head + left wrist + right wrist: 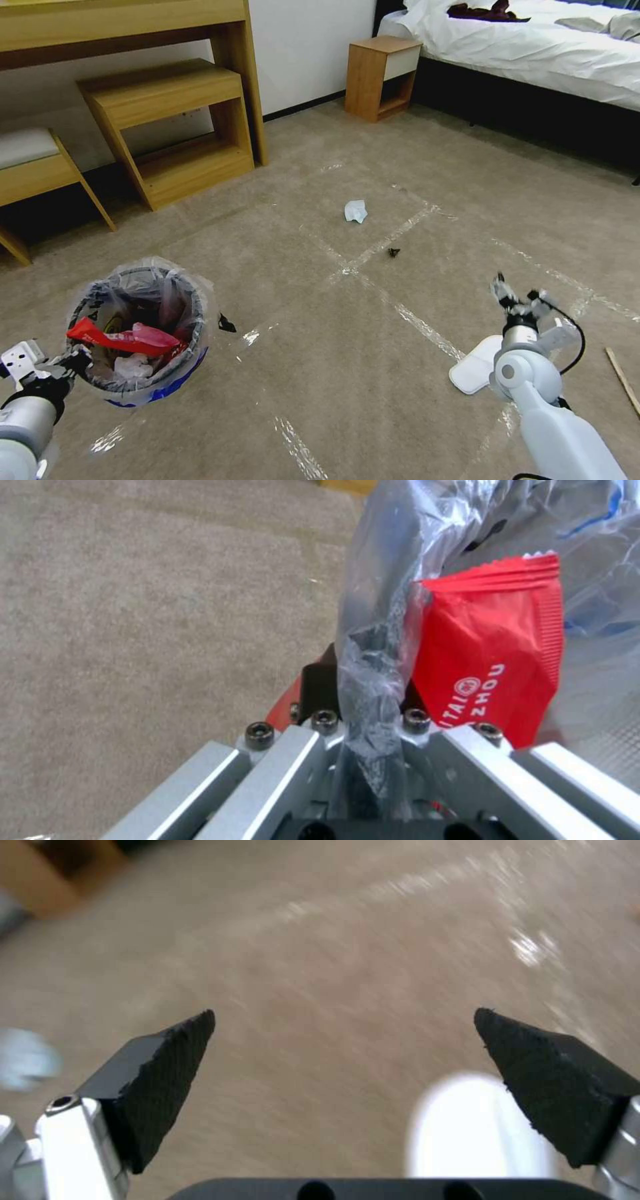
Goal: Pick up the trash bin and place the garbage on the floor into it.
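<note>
Left gripper (79, 360): at the near left of the head view, its jaws pinched the bin's rim and the bag over it; in the left wrist view the crinkled plastic ran down between the closed jaws (370, 715).
Bin (175, 375): held at the near-left part of the carpet, upright with a slight tilt, blue showing low on its outer wall; whether it touched the floor could not be told.
Bag (143, 275): clear crinkly liner folded over the rim all round.
Inside the bin: a red wrapper (123, 339) lay across the opening, with a white wad (131, 366) below it; the left wrist view showed the wrapper (490, 650) just beside the pinched rim.
Right gripper (515, 291): above the carpet at the near right, jaws spread wide with nothing between them; the right wrist view showed the gap (345, 1030) over bare carpet.
Slipper (475, 365): flat and white, on the floor partly hidden behind the right arm; its rounded end (477, 1125) lay under the right jaw.
Tissue (355, 211): white wad on the carpet, mid-floor, well apart from both grippers.
Dark scrap (394, 252): small, just beside a tape line, nearer than the tissue.
Black scrap (227, 324): on the floor just beside the bin.
Stick (623, 380): thin, at the right edge of the floor.
Floor (373, 373): beige carpet crossed by shiny tape lines.
</note>
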